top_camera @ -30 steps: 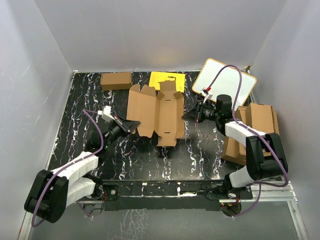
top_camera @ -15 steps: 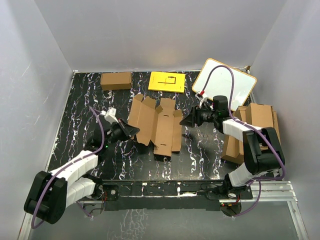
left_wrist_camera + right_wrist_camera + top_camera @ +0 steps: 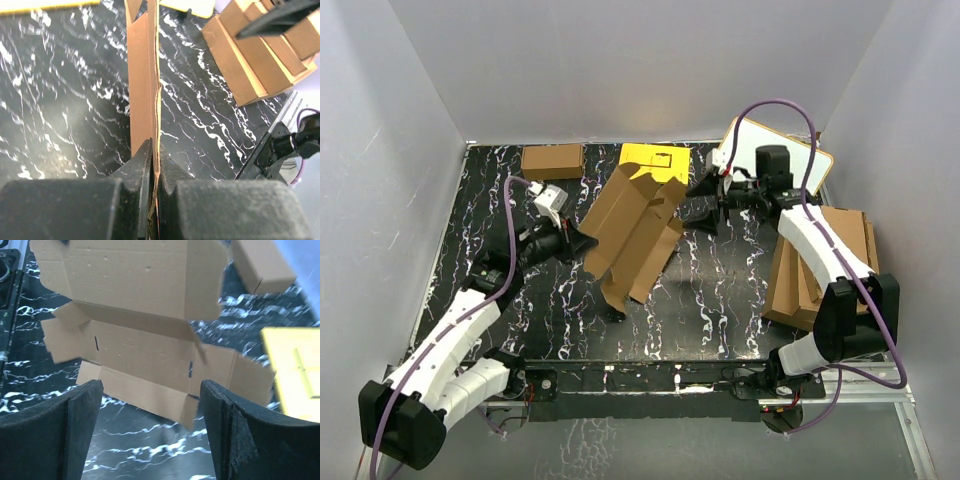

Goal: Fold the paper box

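The paper box (image 3: pixel 635 228) is an unfolded brown carton with flaps, tilted up on edge over the middle of the black marbled table (image 3: pixel 720 290). My left gripper (image 3: pixel 582 243) is shut on its left edge; in the left wrist view the thin cardboard (image 3: pixel 142 90) runs straight out from between the pinched jaws of the left gripper (image 3: pixel 155 172). My right gripper (image 3: pixel 706 205) hangs open just right of the box, apart from it. In the right wrist view the box (image 3: pixel 135 350) fills the space beyond the open right gripper (image 3: pixel 150 387).
A yellow sheet (image 3: pixel 655 160) and a smaller brown carton (image 3: pixel 552 160) lie at the far edge. A whiteboard (image 3: pixel 790 165) leans at the far right. A pile of larger cardboard sheets (image 3: pixel 825 260) sits along the right side, also in the left wrist view (image 3: pixel 260 55).
The right gripper opened, let go of the box's right edge and drew back toward the far side. The left arm raised its edge, tipping the box from flat to steeply tilted.
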### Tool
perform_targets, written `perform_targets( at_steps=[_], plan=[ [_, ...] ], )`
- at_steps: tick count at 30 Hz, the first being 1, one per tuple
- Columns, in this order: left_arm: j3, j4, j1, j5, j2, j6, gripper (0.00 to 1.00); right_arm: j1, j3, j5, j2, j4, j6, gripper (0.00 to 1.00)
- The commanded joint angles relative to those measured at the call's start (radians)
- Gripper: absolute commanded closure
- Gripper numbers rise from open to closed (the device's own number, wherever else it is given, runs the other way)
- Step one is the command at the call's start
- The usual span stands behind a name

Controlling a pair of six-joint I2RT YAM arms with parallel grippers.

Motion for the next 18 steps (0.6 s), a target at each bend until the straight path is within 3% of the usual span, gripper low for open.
perform_targets(
  at_steps=[1,8,13,18],
  plan=[
    [0.153,-0.184,0.004,0.169,-0.013,0.311,1.0,0.001,0.19,-0.075,-0.011,-0.222,-0.303,0.15],
    [0.265,-0.318,0.004,0.326,0.012,0.677,1.0,0.001,0.409,0.014,-0.02,-0.508,-0.48,0.28],
    [0.243,-0.275,0.004,0.422,0.022,0.774,1.0,0.002,0.406,0.03,-0.041,-0.594,-0.59,0.4],
    [0.188,-0.209,0.007,0.454,0.026,0.804,1.0,0.001,0.394,0.055,-0.042,-0.721,-0.737,0.42]
  ],
)
